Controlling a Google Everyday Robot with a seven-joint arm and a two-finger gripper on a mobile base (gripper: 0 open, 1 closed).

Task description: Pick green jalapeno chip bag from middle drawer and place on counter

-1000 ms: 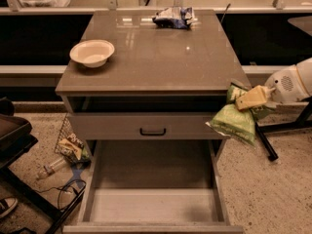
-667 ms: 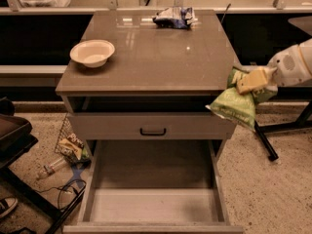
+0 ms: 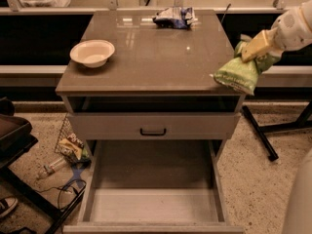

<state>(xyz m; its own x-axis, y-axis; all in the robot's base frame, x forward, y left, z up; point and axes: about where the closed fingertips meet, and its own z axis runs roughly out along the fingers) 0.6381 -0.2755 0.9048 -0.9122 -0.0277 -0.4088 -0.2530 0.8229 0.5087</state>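
Broadly, the pick looks done and the placing is what remains. The counter [image 3: 146,65] fills the upper middle of the frame, a glossy slab, and the bag is not resting on it yet. Below it, at the bottom centre, the drawer [image 3: 153,206] stands pulled out. Its flat floor shows nothing lying in it, which fits a bag already lifted out. Between the two, the drawer front [image 3: 200,126] with its black handle is closed.

At the right of the frame, level with the counter's right front corner, the bag [image 3: 241,73] hangs in the air. Its lower left tip is at the counter's edge, and I cannot tell whether it touches. A bowl [image 3: 92,52] sits on the counter's left part and a blue bag [image 3: 174,17] lies at its top edge, both well apart from that corner.

The gripper [image 3: 256,45], at the upper right, pinches the top of the bag, and its pale arm runs off the right edge. By my reading, the job left is to bring the bag left over the slab, lower it and let go.
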